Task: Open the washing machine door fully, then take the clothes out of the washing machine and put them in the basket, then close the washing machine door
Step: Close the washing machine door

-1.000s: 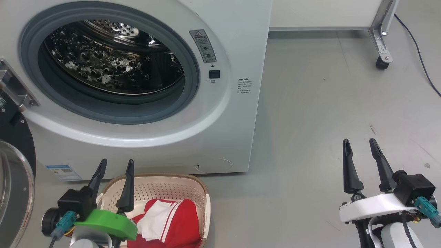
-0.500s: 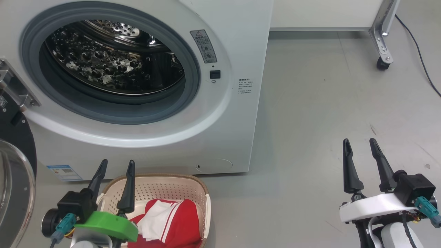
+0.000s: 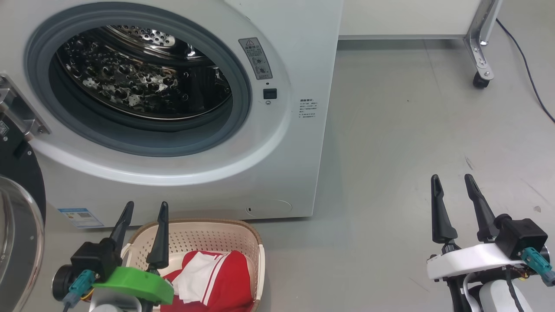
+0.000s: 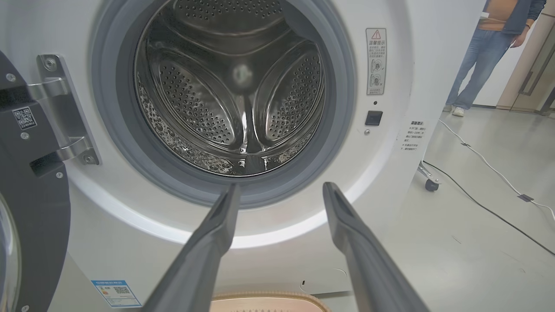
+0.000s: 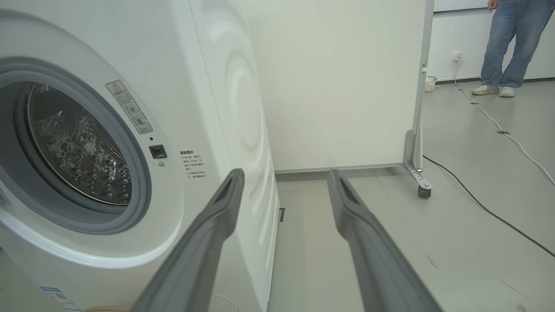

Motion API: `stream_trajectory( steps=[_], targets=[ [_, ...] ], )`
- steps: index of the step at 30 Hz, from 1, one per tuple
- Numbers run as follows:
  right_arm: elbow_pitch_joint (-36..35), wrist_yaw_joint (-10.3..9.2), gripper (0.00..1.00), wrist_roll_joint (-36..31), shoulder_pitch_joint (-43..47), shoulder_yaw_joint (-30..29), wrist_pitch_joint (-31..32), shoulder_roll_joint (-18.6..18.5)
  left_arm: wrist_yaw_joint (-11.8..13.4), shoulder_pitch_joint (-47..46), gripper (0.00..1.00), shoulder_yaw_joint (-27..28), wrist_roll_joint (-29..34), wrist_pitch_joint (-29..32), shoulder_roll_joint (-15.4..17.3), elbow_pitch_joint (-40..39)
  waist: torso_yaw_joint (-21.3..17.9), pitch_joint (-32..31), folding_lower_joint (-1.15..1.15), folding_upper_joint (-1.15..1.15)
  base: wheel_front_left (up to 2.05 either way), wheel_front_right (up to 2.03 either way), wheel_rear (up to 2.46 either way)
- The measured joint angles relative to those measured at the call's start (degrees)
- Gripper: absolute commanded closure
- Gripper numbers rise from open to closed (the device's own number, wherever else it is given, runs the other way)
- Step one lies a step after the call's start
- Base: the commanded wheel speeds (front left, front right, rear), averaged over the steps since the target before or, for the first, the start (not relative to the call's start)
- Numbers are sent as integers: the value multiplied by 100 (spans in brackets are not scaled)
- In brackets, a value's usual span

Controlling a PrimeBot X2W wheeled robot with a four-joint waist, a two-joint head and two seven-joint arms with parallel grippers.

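- Plainly, the washing machine door (image 3: 17,182) stands swung wide at nine o'clock of the head view. It hangs on its steel hinge (image 3: 19,110) with its black rim clear of the opening, which leaves the mouth free for reaching in.
- The washing machine (image 3: 295,52) takes up ten to twelve o'clock. Its perforated drum (image 3: 138,73) shows only wet steel, and no red cloth lies on the grey gasket (image 3: 143,143). The lowest near part of the drum hides behind the gasket lip, so I would say only that it seems emptied.
- The clothes (image 3: 221,277), red with white panels and stripes, lie heaped in the cream basket (image 3: 195,236) at about seven o'clock. The basket sits on the floor (image 3: 390,130), just beside the machine's foot and under the opening, so the carry from drum to basket is short.
- The left claw (image 3: 146,204) hovers over the basket's left rim with its fingers spread wide and nothing between them. They point up toward the drum. That fits a claw whose load already lies below it.
- The right claw (image 3: 452,177) hangs at four o'clock over bare floor, well apart from the machine. It is equally wide open and empty, probably kept out of the way.
- By my reading only the closing is left. The door sits on the left claw's side, so that arm is the better placed to push it.
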Motion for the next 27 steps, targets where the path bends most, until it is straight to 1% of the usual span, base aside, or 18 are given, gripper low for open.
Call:
stream_trajectory(
  steps=[13, 27],
  targets=[
    [5, 0, 0, -37, 0, 11, 0, 0, 0, 69, 0, -55, -25, 0, 0, -12, -12, -14, 0, 0, -65, 65, 0],
    [19, 0, 0, -37, 0, 20, 0, 1, 0, 78, 0, -62, -94, 0, 0, -34, -9, -27, 0, 0, -119, 119, 0]
  ],
)
